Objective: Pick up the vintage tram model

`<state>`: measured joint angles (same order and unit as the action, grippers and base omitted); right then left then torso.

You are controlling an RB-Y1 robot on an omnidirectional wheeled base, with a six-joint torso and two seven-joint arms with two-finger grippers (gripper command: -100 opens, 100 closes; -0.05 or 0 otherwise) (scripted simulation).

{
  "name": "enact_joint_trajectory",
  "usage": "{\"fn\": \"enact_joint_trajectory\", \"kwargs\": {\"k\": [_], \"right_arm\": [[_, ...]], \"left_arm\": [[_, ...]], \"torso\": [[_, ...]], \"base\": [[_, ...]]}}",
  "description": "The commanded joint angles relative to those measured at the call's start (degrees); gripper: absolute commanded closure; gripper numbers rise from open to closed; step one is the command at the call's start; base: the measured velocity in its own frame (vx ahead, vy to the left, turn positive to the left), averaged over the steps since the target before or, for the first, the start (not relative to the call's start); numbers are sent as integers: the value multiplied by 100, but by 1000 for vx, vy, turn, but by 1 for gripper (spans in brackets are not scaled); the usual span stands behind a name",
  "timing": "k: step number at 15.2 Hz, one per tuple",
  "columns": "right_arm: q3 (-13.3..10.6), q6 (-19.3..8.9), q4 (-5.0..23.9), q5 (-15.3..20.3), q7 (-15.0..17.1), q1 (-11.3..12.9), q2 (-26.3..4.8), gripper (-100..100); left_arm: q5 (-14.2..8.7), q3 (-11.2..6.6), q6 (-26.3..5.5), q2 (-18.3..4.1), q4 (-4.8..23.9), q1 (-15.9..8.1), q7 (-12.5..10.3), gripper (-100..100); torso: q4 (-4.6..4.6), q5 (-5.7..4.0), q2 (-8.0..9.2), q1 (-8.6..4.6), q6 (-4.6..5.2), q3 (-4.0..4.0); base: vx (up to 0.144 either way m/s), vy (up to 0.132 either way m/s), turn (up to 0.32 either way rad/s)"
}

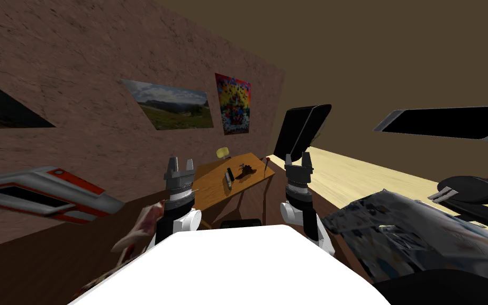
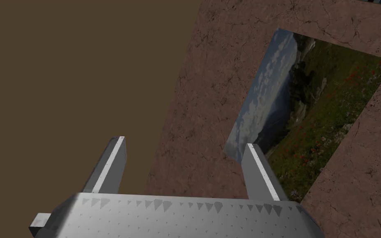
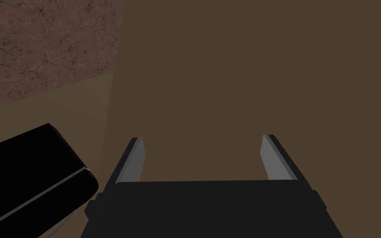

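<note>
The left tool (image 1: pixel 180 161) and the right tool (image 1: pixel 298 158) both stand upright in front of the chest. Their fingers point up toward the wall and ceiling, each pair spread wide with nothing between the blades. This looks like a carrying posture: the arms are tucked and raised to clear the furniture, and the blades are parted ready for a grasp.

I take the tram model (image 1: pixel 42 193) to be the small slim object on the wooden bench ahead. It lies between the two tools and lower than their fingertips. There is also a long red, white and grey body with a dark window band, well out to the outer side of the left tool. One end of that body runs out of the picture, so I cannot tell its full length.

Ahead, between the two tools, a small wooden bench (image 1: pixel 211 188) carries a yellow object (image 1: pixel 223 152), a slim dark object (image 1: pixel 228 179) and a dark brown cluster (image 1: pixel 245 170). The slim one is likely the tram. A tall black box (image 1: pixel 301 129) stands well beyond the right tool by the pale floor (image 1: pixel 375 180).

The grasp has not begun. The left tool is the nearer one, and it would likely need to go forward and down before closing across the tram's narrow sides.
</note>
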<state>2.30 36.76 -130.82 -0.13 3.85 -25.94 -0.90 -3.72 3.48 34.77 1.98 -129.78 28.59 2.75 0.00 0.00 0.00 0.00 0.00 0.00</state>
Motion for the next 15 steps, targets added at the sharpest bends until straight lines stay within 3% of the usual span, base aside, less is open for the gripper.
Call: {"fn": "enact_joint_trajectory", "kwargs": {"k": [1,2,6,7,8,9,11,13,14,15], "right_arm": [[0,0,0,0,0,0,0,0],[0,0,0,0,0,0,0,0],[0,0,0,0,0,0,0,0],[0,0,0,0,0,1,0,0],[0,0,0,0,0,0,0,0],[0,0,0,0,0,1,0,0],[0,0,0,0,0,1,0,0],[0,0,0,0,0,1,0,0],[0,0,0,0,0,0,0,0],[0,0,0,0,0,1,0,0]], "left_arm": [[-58,1,-59,-254,38,3,21,-100],[-58,1,-59,-254,38,3,21,-100],[-290,6,-298,-801,192,16,105,-100],[-290,6,-298,-824,192,16,105,-100],[-402,9,-413,-1014,266,22,146,-100],[-402,9,-413,-1015,266,22,146,-100],[-673,15,-691,-1346,446,37,243,-100],[-673,15,-691,-1393,446,37,243,-100],[-830,19,-852,-1579,550,45,300,-100],[-830,19,-852,-1579,550,45,300,-100]], "torso": [[0,0,0,0,0,0],[0,0,0,1,1,0],[0,1,2,5,1,1],[0,1,3,5,2,1],[0,1,2,5,2,1],[0,1,2,5,3,1],[0,1,2,6,3,1],[0,2,2,8,3,1],[0,1,2,7,0,1],[0,1,1,6,2,1]], "base": [[-1,-1,-59],[-2,1,-71],[-4,5,-118],[-4,7,-112],[-4,5,-152],[-4,7,-119],[-5,8,-210],[-5,12,-132],[-2,7,-137],[-2,7,-167]]}}
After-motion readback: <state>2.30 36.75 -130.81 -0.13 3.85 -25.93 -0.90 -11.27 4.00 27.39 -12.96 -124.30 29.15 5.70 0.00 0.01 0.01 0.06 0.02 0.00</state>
